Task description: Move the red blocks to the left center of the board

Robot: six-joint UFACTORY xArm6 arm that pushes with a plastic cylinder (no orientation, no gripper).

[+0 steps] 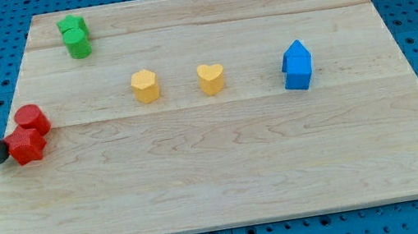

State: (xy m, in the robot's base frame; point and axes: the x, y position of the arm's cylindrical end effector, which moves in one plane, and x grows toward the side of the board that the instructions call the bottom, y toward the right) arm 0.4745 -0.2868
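Note:
Two red blocks sit touching near the board's left edge, at mid height: a red cylinder (32, 119) and, just below it, a red star-like block (27, 147). My tip (0, 158) is at the left edge of the board, just left of the red star-like block and close to or touching it. The dark rod slants up toward the view's top left.
Two green blocks (75, 36) sit stacked close together at the top left. A yellow hexagon-like block (145, 86) and a yellow heart (211, 78) lie mid-board. Two blue blocks (297, 66) sit together at the right. The wooden board (217, 174) rests on a blue pegboard.

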